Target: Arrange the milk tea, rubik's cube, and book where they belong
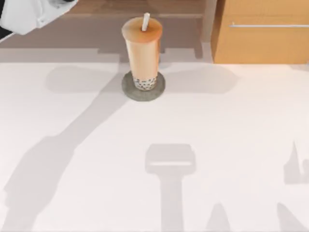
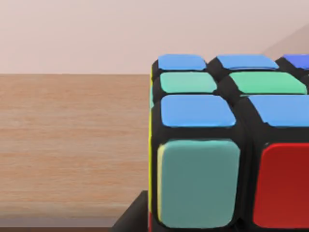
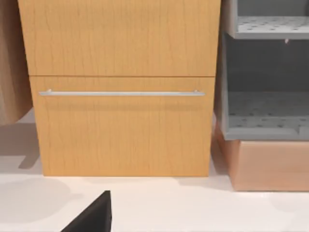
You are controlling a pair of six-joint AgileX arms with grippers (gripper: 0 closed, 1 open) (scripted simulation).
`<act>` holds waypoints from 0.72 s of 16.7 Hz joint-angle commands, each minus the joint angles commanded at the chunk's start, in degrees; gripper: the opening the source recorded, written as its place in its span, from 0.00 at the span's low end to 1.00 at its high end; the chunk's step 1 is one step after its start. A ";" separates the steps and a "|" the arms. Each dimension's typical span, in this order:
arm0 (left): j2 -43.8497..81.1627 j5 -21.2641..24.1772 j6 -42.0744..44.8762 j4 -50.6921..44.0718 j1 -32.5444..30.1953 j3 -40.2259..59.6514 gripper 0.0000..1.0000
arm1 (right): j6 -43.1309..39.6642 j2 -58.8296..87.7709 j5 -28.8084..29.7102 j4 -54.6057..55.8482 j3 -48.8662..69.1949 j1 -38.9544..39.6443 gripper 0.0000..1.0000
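- Rubik's cube (image 2: 227, 145) sits close before the left wrist camera: rigid, light, smooth stickers; best gripped on opposite flat faces.
- Whether either end effector is apart or together, I cannot tell.

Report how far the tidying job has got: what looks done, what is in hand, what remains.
Looks done: the milk tea stands upright on the grey coaster. In hand: the rubik's cube sits close before the left wrist camera, above a wooden surface. Left: placing the cube; no book can be confirmed.

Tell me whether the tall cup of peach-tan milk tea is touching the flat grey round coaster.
Touching: the top view shows the milk tea standing upright on the coaster.
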 joint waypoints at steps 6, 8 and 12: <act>3.09 -1.58 -1.31 4.86 1.58 9.33 0.00 | 0.00 0.00 0.00 0.00 0.00 0.00 1.00; 7.16 -1.04 -1.36 4.01 2.91 16.01 0.00 | 0.00 0.00 0.00 0.00 0.00 0.00 1.00; 16.95 3.38 -0.70 -2.70 5.76 26.42 0.00 | 0.00 0.00 0.00 0.00 0.00 0.00 1.00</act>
